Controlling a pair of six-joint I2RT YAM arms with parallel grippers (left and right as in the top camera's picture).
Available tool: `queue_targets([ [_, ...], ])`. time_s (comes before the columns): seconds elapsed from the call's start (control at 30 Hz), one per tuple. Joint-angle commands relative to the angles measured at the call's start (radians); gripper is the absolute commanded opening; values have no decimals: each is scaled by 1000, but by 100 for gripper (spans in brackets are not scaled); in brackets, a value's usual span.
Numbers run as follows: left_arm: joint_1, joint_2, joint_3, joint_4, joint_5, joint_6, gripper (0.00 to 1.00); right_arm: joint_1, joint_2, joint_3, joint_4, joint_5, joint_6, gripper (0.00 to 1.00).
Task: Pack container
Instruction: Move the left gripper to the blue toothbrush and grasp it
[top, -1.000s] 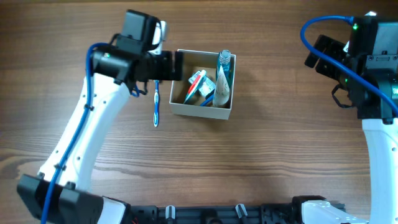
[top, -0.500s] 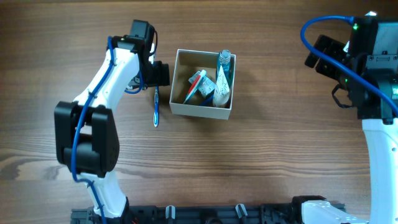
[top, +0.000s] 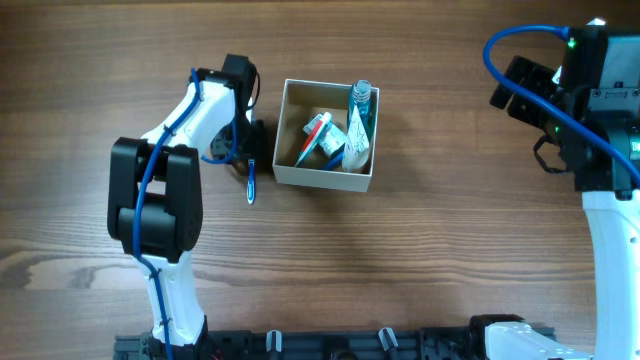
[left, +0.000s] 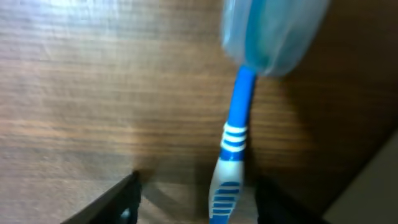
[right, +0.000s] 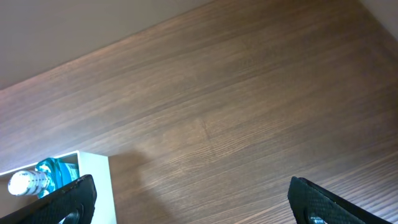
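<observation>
left arm (top: 178, 140) folded tight, left gripper (left: 199, 202) spread wide astride the toothbrush (left: 234, 146), right gripper (right: 199, 202) also apart by right edge, white-walled container (top: 322, 178) mid-counter toward far edge, tan inside, toiletries (top: 335, 135) in

The shallow square container (top: 320, 177), white-walled and tan inside, sat partly filled near the table's (top: 430, 250) far edge.

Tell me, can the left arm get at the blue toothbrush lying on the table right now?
Probably yes. The left gripper hangs right over the toothbrush, jaws open on either side of its handle, with nothing between. The box sits close beside it but does not cover it.
</observation>
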Motion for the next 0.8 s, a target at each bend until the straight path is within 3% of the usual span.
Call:
queue_targets([
  [0.0,1,12,-31,7,-2,-3,42,0,-6,18,3,-1,2,100],
  [0.13,2,12,-39,7,-2,-35,4,0,-6,18,3,-1,2,100],
  [0.43,16,-31,-23,-24,-14,-77,4,0,-6,18,3,-1,2,100],
  [0.77,4,-348,177,-213,-10,-77,4,0,-6,18,3,-1,2,100],
])
